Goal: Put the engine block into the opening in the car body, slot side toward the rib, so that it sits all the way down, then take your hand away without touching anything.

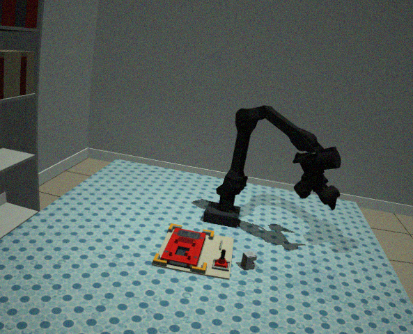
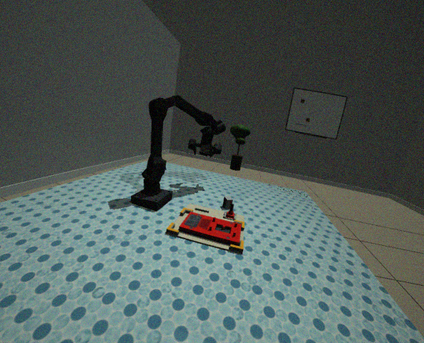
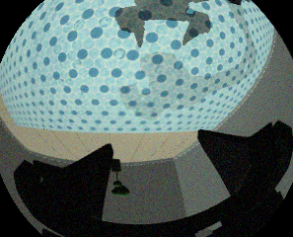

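The pincer (image 1: 317, 194) hangs high in the air off to one side of the arm's base, its fingers spread about as wide as they go and holding nothing; the wrist view shows wall, floor and a plant between the two dark fingers, with dotted cloth and shadow above. The block (image 1: 248, 260), a small grey piece, sits on the table (image 1: 91, 287) just beside the board (image 1: 217, 251) that carries the red body (image 1: 183, 247), and well apart from the pincer. The step in hand is the reach for the block, so the arm should swing across and tilt the pincer downward until the block shows centred between the fingers in the wrist view, then descend straight, fingers straddling two flat opposite faces. The small red part (image 1: 221, 261) stands on the board near the block, so the approach is safer from the open side. Which face carries the slot is too small to tell here, perhaps the notched top edge; it is worth confirming before closing, since the grip fixes how the block will be turned toward the rib in the opening (image 1: 182, 250).
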Robot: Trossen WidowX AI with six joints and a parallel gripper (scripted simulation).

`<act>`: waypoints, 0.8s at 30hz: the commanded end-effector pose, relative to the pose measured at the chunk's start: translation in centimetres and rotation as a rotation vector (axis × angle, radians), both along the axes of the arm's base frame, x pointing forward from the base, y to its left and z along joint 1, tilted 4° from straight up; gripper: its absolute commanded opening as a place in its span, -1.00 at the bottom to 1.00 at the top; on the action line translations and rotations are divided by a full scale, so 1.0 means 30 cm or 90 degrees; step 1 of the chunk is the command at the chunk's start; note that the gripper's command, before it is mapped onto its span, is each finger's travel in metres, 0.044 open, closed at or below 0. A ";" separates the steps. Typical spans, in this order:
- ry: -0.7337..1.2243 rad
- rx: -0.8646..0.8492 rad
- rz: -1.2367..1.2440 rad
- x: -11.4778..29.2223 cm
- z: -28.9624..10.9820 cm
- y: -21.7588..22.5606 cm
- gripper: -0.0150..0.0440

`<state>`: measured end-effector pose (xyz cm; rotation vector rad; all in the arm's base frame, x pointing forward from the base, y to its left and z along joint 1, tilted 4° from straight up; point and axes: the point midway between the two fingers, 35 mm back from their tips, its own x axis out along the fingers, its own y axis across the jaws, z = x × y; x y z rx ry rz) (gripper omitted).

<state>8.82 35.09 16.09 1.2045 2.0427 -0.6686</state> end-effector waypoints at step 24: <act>0.021 -0.262 -0.416 0.488 -0.112 -0.263 1.00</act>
